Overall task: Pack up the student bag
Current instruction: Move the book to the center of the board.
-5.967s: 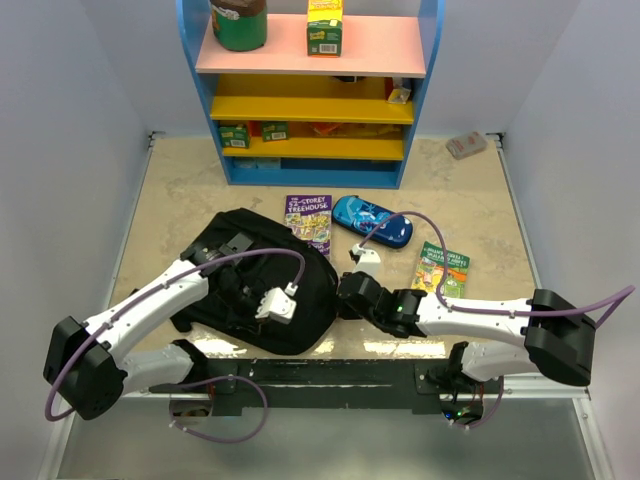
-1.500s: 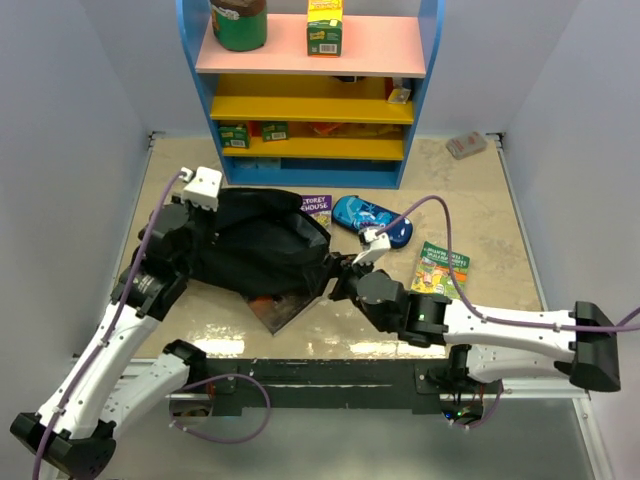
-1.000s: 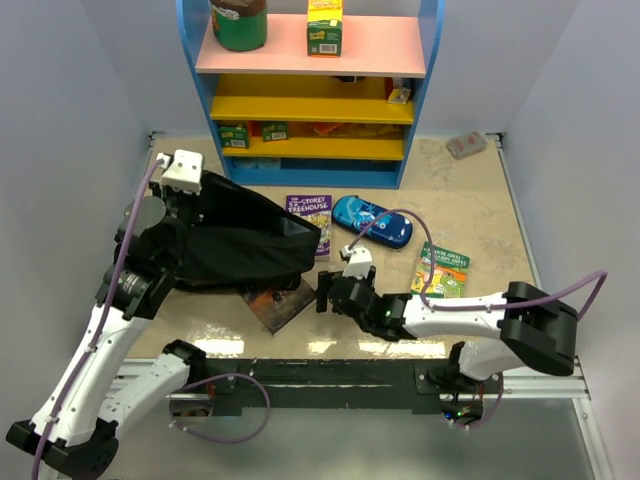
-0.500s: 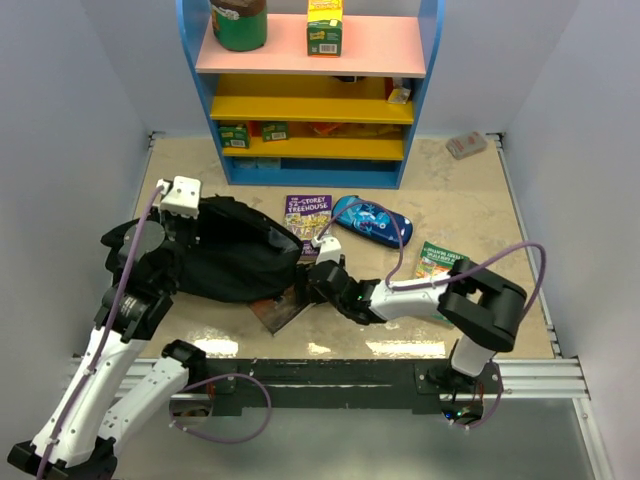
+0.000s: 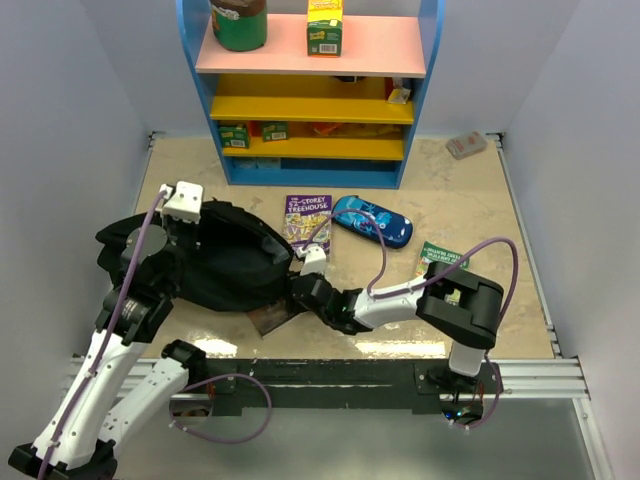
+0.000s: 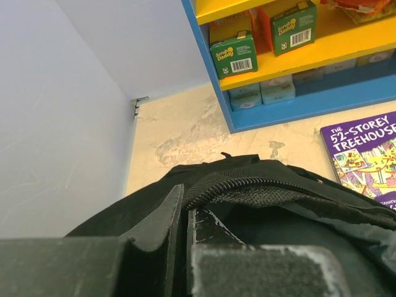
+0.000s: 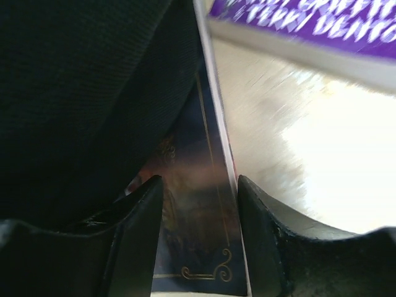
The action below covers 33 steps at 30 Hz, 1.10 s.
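The student bag (image 5: pixel 235 265) is a soft black backpack lying left of centre. My left gripper (image 5: pixel 185 212) is shut on its zippered rim (image 6: pixel 260 184) and holds that edge up. The left wrist view shows the jaws (image 6: pixel 184 201) pinching the fabric. A dark book (image 5: pixel 268 316) sticks out from under the bag's near side. My right gripper (image 5: pixel 300 285) is low at that book; in the right wrist view its fingers (image 7: pixel 199 204) stand apart, open, either side of the book's corner (image 7: pixel 198 229), with black bag fabric (image 7: pixel 86 93) on the left.
A purple book (image 5: pixel 307 220) and a blue pencil case (image 5: pixel 372 220) lie behind the right gripper. A green book (image 5: pixel 438 258) is partly under the right arm. The blue and yellow shelf unit (image 5: pixel 310 150) stands at the back, a small packet (image 5: pixel 466 145) to its right.
My right gripper has slid left to the dark book under the bag, and its jaws have widened. The left gripper keeps its hold; the bag's rim has risen higher.
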Motion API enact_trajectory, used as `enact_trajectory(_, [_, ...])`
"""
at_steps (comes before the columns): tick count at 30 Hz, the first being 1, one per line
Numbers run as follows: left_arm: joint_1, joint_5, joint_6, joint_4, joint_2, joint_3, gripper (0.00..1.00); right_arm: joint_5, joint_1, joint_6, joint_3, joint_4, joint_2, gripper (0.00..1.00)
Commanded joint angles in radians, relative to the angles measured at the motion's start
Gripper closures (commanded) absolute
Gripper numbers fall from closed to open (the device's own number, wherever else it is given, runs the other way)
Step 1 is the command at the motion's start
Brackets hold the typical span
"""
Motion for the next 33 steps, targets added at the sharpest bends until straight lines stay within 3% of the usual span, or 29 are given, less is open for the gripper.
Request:
enact_trajectory(1, [0.005,0.018,0.019,0.103,-0.017,0.0,1.0,0.024,0.102,0.088,-0.022,-0.133,0.058,0.48])
enact_trajectory(3, [0.005,0.024,0.019,0.105,-0.017,-0.001,1.0,0.055,0.131,0.137,-0.023,-0.184,0.064,0.47])
enact_trajectory(6, [0.005,0.029,0.019,0.105,-0.017,-0.004,1.0,0.082,0.159,0.185,-0.037,-0.195,0.081,0.58])
enact_trajectory(7, [0.005,0.029,0.022,0.105,-0.015,-0.004,1.0,0.084,0.166,0.191,-0.04,-0.192,0.094,0.76])
enact_trajectory(9, [0.005,0.029,0.031,0.102,-0.015,-0.001,1.0,0.092,0.174,0.211,-0.041,-0.195,0.107,0.99])
enact_trajectory(13, [0.005,0.018,0.059,0.112,-0.021,-0.009,1.0,0.128,0.191,0.263,-0.069,-0.215,0.091,1.0])
enact_trajectory(16, [0.005,0.023,0.062,0.117,-0.02,-0.015,1.0,0.176,0.199,0.314,-0.126,-0.261,-0.01,1.0])
enact_trajectory(20, [0.003,0.026,0.059,0.128,-0.012,-0.029,1.0,0.25,0.209,0.431,-0.195,-0.414,-0.312,1.0])
enact_trajectory(24, [0.005,0.032,0.055,0.141,-0.009,-0.044,1.0,0.308,0.22,0.57,-0.204,-0.717,-0.554,1.0])
enact_trajectory(30, [0.005,0.044,0.055,0.154,-0.009,-0.06,1.0,0.334,0.232,0.803,-0.155,-1.064,-0.64,1.0])
enact_trajectory(33, [0.005,0.067,0.062,0.151,-0.014,-0.067,1.0,0.316,0.232,0.78,-0.135,-1.048,-0.607,1.0])
